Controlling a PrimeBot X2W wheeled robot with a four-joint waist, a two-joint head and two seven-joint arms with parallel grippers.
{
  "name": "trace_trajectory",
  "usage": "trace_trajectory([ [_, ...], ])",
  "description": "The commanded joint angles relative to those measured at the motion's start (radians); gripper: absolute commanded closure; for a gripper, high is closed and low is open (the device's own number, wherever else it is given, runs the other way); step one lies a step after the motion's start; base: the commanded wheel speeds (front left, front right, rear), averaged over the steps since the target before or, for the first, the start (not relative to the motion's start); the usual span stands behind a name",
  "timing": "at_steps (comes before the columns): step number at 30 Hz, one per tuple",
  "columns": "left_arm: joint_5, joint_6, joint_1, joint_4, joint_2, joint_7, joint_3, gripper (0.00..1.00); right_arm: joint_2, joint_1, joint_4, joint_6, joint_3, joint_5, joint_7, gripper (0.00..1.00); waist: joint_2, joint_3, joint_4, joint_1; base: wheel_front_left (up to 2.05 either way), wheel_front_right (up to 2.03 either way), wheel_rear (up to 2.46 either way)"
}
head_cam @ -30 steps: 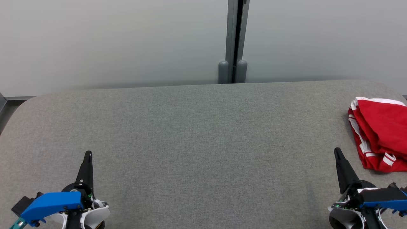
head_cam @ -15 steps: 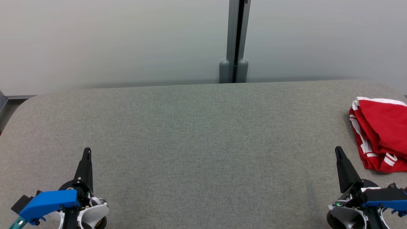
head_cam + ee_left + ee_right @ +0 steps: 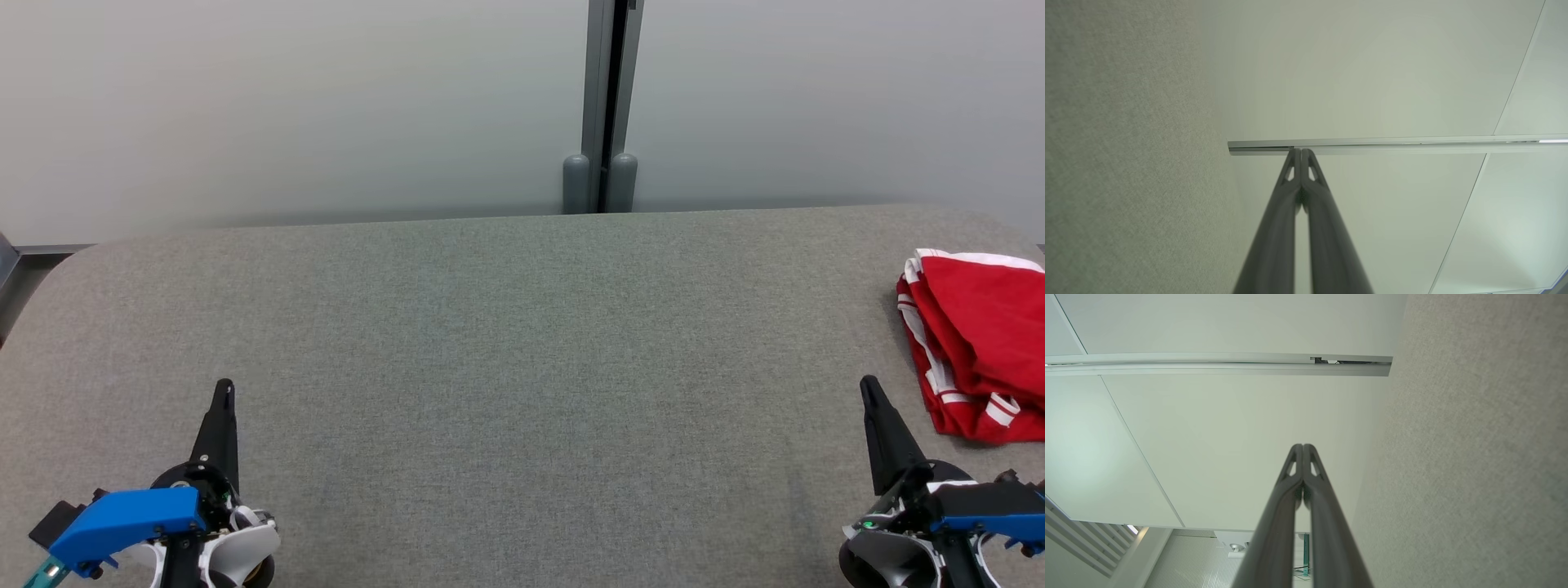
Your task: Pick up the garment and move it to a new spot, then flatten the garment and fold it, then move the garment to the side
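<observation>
Grey woven fabric covers the table (image 3: 522, 351), which spans the head view from edge to edge. The red garment (image 3: 984, 327), trimmed with white stripes, lies folded in flat layers at the table's far right, cut off by the frame's edge. The left gripper (image 3: 224, 385) sits low at the left with its dark fingers pressed together into one point, holding nothing. The right gripper (image 3: 868, 384) sits low at the right, likewise clenched and empty, its tip near the garment's lower corner but apart from it. Behind the table stands a pale wall (image 3: 286, 106), split by a grey post (image 3: 602, 98).

From the left wrist, that gripper's two fingers meet tip to tip with nothing between them. The fabric table runs down the left side, the pale wall takes up the rest, and a metal rail (image 3: 1392, 144) crosses just behind the fingertips.

From the right wrist, the fingers again touch along their tips, empty. The table's fabric lies to the right, the wall to the left, and the metal rail crosses near the top.
</observation>
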Motion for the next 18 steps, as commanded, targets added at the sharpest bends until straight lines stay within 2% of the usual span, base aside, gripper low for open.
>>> trace_trajectory([
  [1,-0.002,-0.009,-0.009,-0.005,-0.002,0.004,0.002,1.0,0.001,-0.014,-0.002,0.0,-0.002,0.002,0.003,1.0,-0.0001,0.0,0.0,0.0,0.0,0.0,0.0],
  [18,-0.002,-0.009,-0.009,-0.005,-0.002,0.004,0.002,1.0,0.001,-0.014,-0.003,0.0,-0.002,0.003,0.003,1.0,-0.0001,0.0,0.0,0.0,0.0,0.0,0.0],
])
